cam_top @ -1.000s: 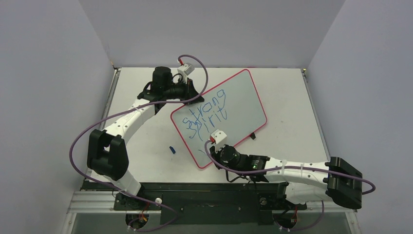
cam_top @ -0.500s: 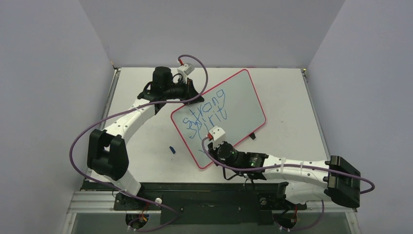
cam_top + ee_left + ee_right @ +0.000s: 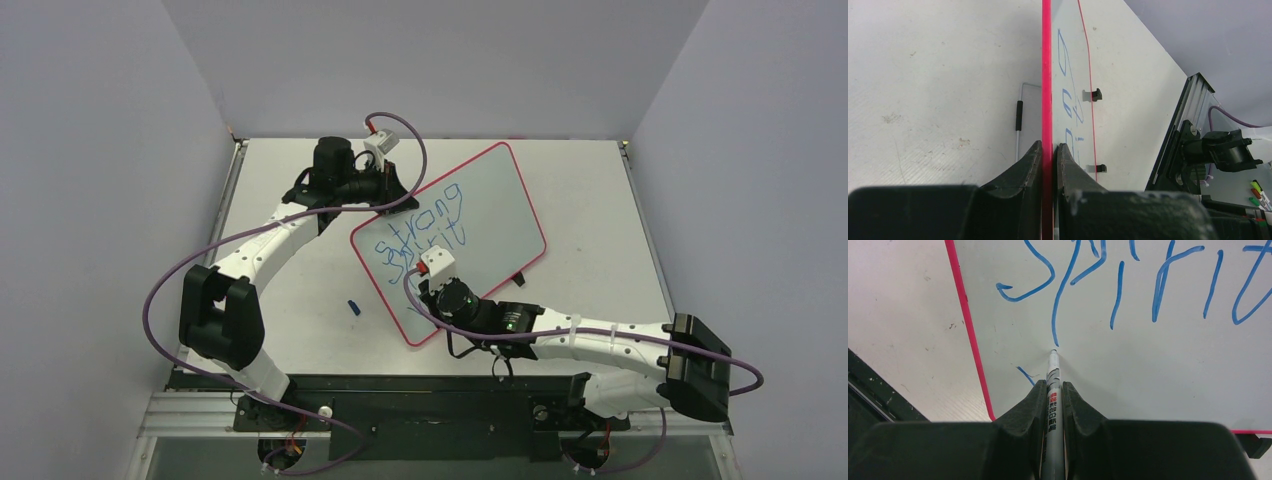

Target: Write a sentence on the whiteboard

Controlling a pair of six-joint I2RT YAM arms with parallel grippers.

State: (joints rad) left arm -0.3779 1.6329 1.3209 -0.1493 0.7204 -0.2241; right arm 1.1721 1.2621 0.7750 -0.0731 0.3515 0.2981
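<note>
Firmly, right fingers (image 3: 1034, 402) pinch a marker (image 3: 1053, 390) touching the whiteboard (image 3: 1158, 360); left fingers (image 3: 1029, 167) clamp its rim

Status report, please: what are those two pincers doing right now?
Left pincer shut on whiteboard rim. Right pincer shut on marker, tip at board. Sentence: "strong spirit" written, third line barely begun. Small blue piece on table, off the board.
</note>
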